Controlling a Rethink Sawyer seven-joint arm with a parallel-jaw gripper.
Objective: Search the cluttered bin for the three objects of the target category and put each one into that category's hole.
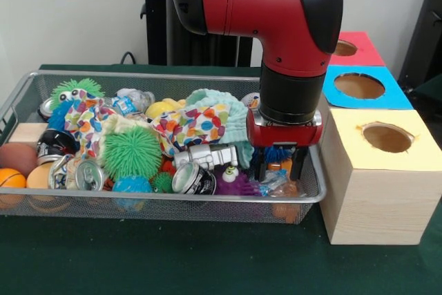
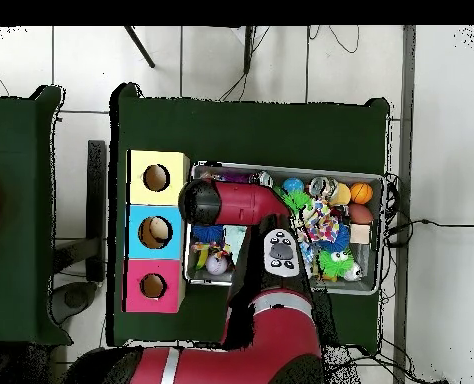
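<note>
The wire mesh bin (image 1: pixel 166 75) stands on the green table, full of mixed things; it also shows in the overhead view (image 2: pixel 366 287). My gripper (image 1: pixel 280 167) is lowered into the bin's right end, next to the boxes. Its fingers (image 1: pixel 300 164) stand apart, open, on either side of a blue spiky ball (image 1: pixel 276 153) and a small orange thing (image 1: pixel 280 166). I cannot tell if they touch either one. In the overhead view the red arm (image 2: pixel 231 205) hides the gripper.
Three wooden boxes with round holes stand right of the bin: yellow top (image 1: pixel 387 136), blue top (image 1: pixel 359 86), red top (image 1: pixel 352 48). The bin holds a green spiky ball (image 1: pixel 131 151), cans (image 1: pixel 193 179), a purple toy (image 1: pixel 238 184), patterned cloth (image 1: pixel 193 126), an orange ball (image 1: pixel 10 179).
</note>
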